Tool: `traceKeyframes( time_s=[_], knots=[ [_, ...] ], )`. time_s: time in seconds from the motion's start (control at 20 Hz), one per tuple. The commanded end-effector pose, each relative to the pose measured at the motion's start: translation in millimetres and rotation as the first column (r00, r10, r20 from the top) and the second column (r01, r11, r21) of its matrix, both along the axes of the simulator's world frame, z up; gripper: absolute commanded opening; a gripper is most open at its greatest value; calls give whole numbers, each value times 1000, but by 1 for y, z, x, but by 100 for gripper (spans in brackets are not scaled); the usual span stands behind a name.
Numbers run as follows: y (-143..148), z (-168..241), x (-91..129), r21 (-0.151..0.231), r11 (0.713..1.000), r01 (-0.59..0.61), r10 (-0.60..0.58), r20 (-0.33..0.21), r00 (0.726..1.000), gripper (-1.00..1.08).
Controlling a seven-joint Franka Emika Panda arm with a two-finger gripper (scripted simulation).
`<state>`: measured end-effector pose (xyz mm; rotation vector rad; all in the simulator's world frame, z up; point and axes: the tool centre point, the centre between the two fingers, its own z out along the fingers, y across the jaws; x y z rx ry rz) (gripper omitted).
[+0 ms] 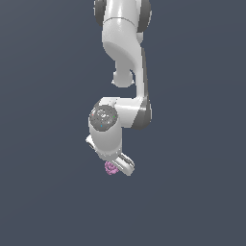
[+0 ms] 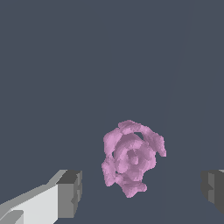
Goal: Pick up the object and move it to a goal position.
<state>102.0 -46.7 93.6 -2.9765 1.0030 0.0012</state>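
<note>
The object [image 2: 131, 158] is a small pink-purple lumpy thing with rose-like swirled ridges. In the wrist view it lies on the dark grey floor between my two fingers, with a gap on each side. One grey fingertip [image 2: 70, 193] and the other [image 2: 213, 189] stand wide apart. In the exterior view the object [image 1: 111, 167] peeps out just beside the white gripper [image 1: 120, 166], which hangs low over it. The gripper is open and holds nothing.
The white Panda arm [image 1: 126, 43] comes down from the top of the exterior view. The floor [image 1: 48, 144] is a plain dark grey-blue surface with nothing else showing on it.
</note>
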Motion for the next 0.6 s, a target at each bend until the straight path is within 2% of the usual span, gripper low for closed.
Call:
traceKeyframes(
  time_s=[0.0, 0.3, 0.55],
  knots=[
    [-1, -2, 2, -1, 1000, 17, -17, 1, 1000, 100],
    [-1, -6, 1, -1, 1000, 15, -15, 0, 1000, 100],
    [-2, -30, 1, -1, 1000, 18, -18, 0, 1000, 100]
  ],
)
